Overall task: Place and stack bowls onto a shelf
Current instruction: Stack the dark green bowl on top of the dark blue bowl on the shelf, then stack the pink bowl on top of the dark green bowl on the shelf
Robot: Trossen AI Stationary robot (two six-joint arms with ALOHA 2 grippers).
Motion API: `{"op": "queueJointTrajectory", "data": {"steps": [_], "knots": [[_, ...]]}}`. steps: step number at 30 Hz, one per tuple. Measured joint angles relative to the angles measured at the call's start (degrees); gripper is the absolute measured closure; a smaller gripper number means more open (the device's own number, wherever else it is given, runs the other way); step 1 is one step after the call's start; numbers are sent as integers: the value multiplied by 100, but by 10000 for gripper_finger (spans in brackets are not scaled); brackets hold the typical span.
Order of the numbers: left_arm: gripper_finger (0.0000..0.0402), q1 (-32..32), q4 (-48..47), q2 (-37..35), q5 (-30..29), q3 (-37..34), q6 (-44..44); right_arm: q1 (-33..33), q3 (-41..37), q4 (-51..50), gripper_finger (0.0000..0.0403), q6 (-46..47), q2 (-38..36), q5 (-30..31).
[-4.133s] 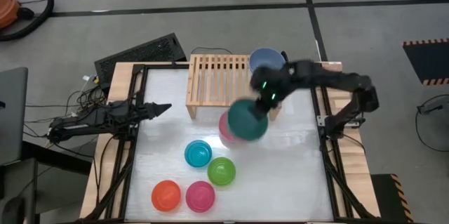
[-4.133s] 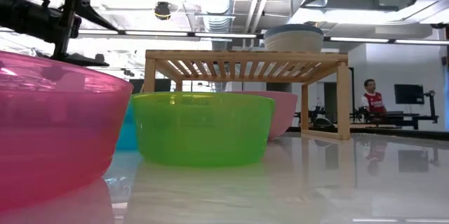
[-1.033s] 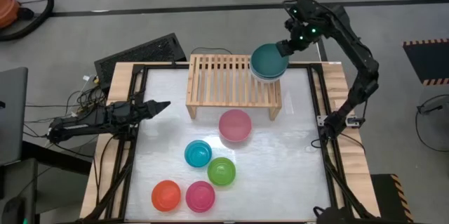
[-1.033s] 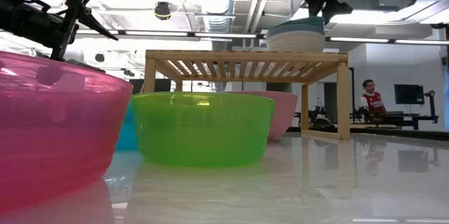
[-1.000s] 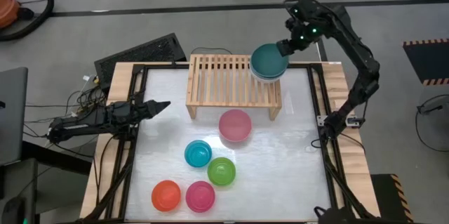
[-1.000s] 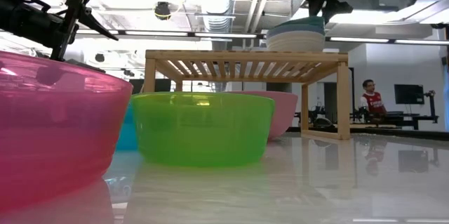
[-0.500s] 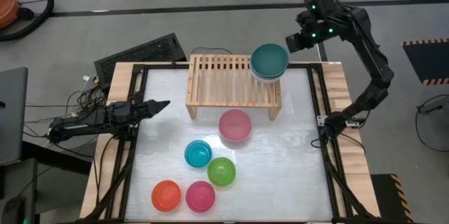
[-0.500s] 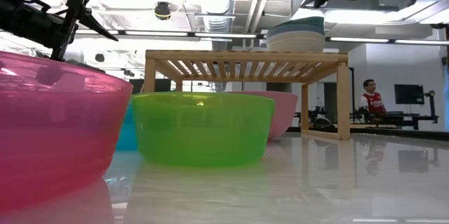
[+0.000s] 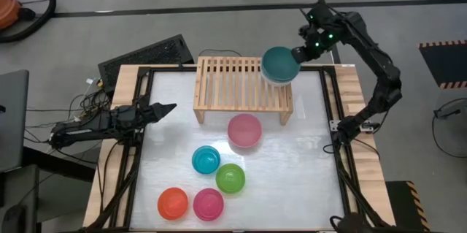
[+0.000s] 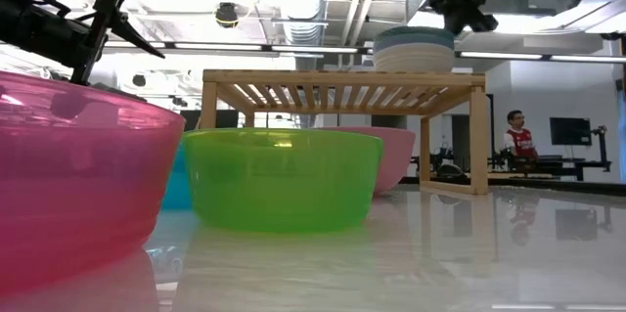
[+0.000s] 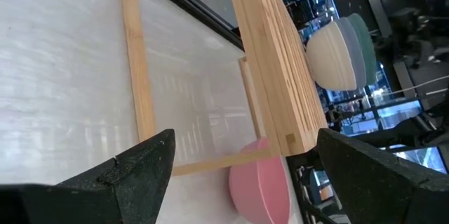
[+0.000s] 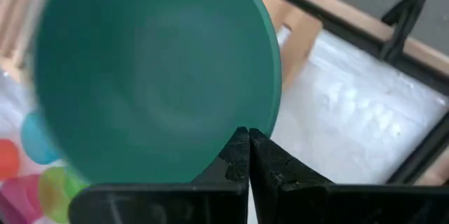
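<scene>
The dark teal bowl (image 9: pixel 280 63) tops the stack at the shelf's (image 9: pixel 232 81) right end; right hand (image 9: pixel 305 50) beside its rim, fingers closed and seemingly empty. Light, stiff, slick plastic — pinch the rim.

I count eight bowls in all. Three are nested in one stack on the shelf (image 9: pixel 241 83): a dark teal bowl (image 9: pixel 281 63) on top, a slate blue bowl (image 11: pixel 360 38) under it and a white bowl (image 11: pixel 331 55) at the bottom. Five sit singly on the tabletop (image 9: pixel 306 160): one pale pink bowl (image 9: pixel 244 131), one cyan bowl (image 9: pixel 206 160), one lime green bowl (image 9: pixel 230 178), one red-orange bowl (image 9: pixel 173 203) and one magenta bowl (image 9: pixel 209 204). I see one shelf, two arms and two pincers.
</scene>
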Motion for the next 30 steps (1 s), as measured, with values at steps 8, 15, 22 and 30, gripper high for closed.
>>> {"op": "queueJointTrajectory", "data": {"steps": [8, 15, 22, 30], "knots": [[69, 0, 0, 0, -188, 0, -156, -31, 55, 106, 377, -99, -97, -40], [69, -2, 0, -2, -304, 0, -158, 402, 731, 174, 360, -101, -590, -117], [69, -2, 0, -2, -310, 0, -79, 2625, 752, 180, 357, 19, -930, -7], [69, -2, -37, -2, -293, 0, 101, 4835, 749, 157, 316, 675, -395, 882]]}}
